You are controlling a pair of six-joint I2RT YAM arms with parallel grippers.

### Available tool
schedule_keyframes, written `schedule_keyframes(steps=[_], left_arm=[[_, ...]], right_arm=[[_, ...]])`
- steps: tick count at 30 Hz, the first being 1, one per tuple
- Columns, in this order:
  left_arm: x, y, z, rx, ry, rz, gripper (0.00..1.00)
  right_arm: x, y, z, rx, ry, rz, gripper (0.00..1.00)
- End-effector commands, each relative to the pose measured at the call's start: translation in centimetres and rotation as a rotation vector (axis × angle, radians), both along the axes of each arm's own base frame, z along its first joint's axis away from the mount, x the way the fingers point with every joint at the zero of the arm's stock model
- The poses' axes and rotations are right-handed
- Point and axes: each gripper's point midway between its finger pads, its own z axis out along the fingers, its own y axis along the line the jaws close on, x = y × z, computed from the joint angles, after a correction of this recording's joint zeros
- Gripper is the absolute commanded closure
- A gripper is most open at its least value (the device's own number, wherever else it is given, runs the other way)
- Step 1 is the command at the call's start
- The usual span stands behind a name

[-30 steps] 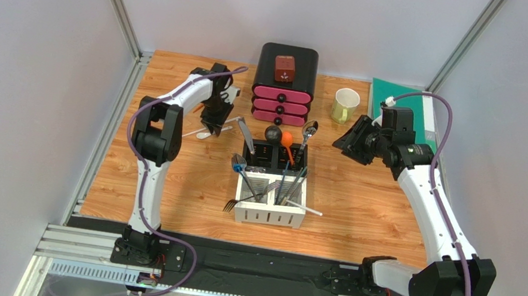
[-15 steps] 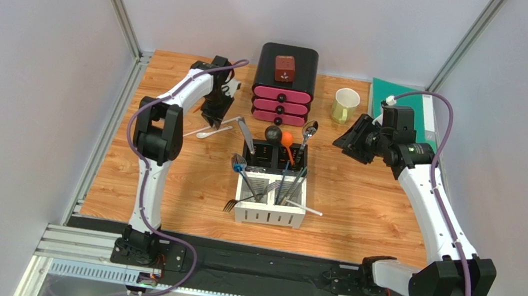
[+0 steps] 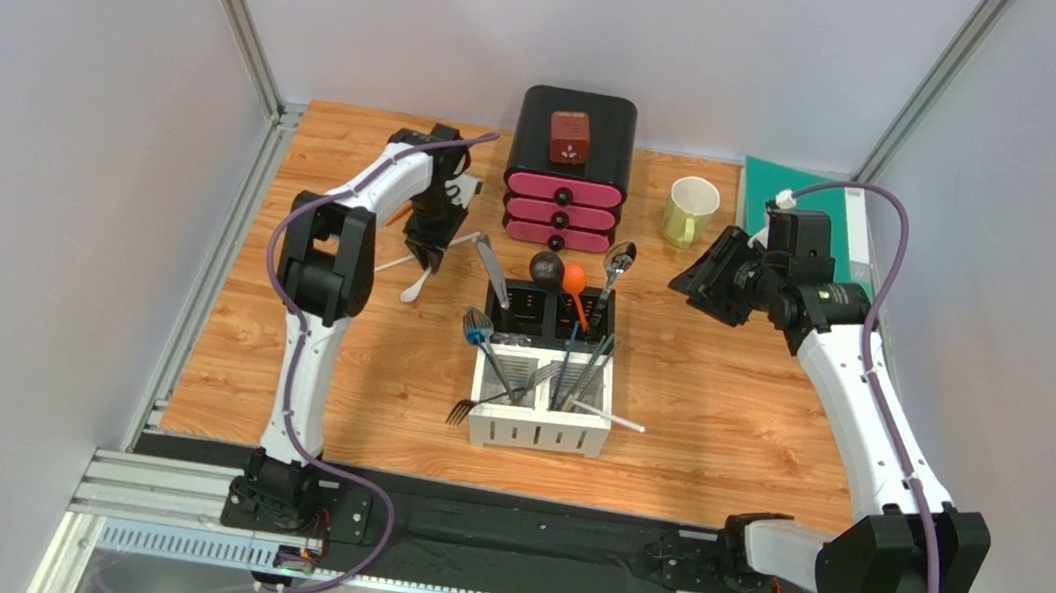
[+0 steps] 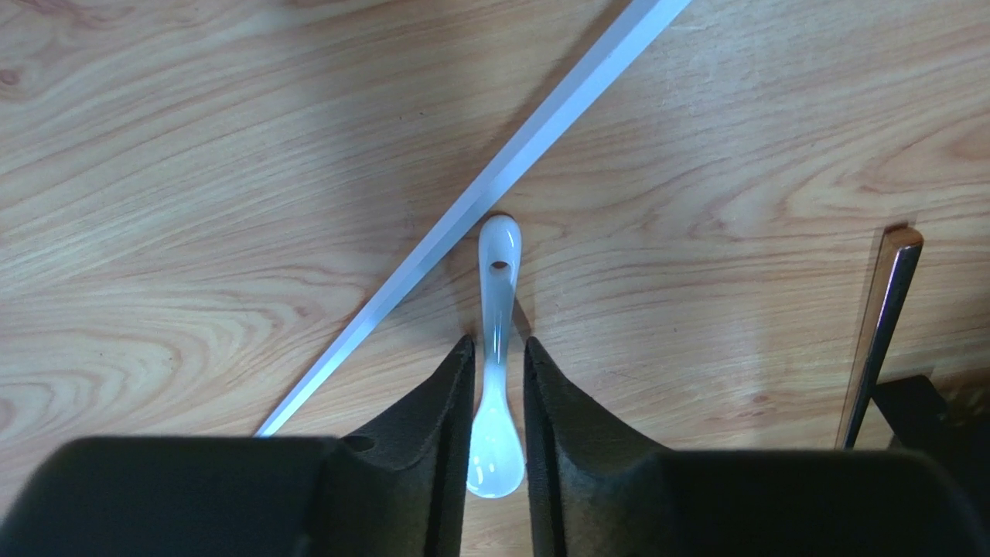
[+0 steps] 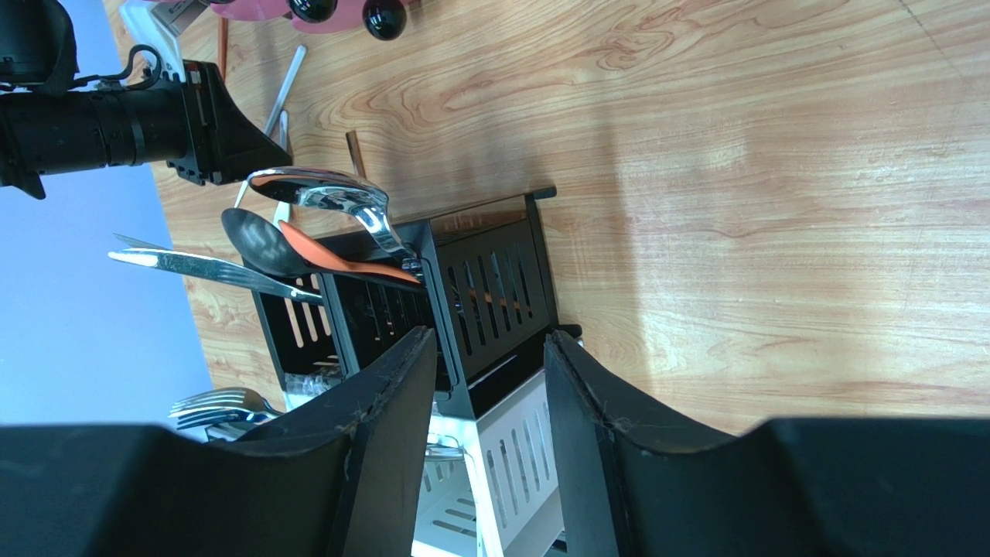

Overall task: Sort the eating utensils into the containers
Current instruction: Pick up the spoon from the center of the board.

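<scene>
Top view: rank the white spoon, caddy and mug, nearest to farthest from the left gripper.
1. The white spoon, under the left gripper, between its fingers.
2. The caddy, to its right, mid-table.
3. The mug, far right, at the back.

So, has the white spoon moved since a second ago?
Yes. The white spoon turned: it lay nearly parallel to the front of the drawer box; now it points away from that front, toward the near edge.

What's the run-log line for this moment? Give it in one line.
left end effector: straddling white spoon on table, grip unconfirmed | right end effector: open, empty | caddy: partly filled
</scene>
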Motion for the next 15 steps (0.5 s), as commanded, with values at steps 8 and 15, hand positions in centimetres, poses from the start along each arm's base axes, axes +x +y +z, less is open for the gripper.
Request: schedule_keyframes(steps=[8, 15], left_arm=[[-3.9, 0.1, 0.4, 0.02, 0.099, -0.003, 0.97], [-6.0, -0.5, 3.7, 0.028, 0.038, -0.027, 1.0]], right_arm=[[1.5, 0.2, 2.9, 0.029, -0.079, -0.003, 0.55], [1.5, 0.2, 2.6, 0.037, -0.078, -0.003, 0.55]])
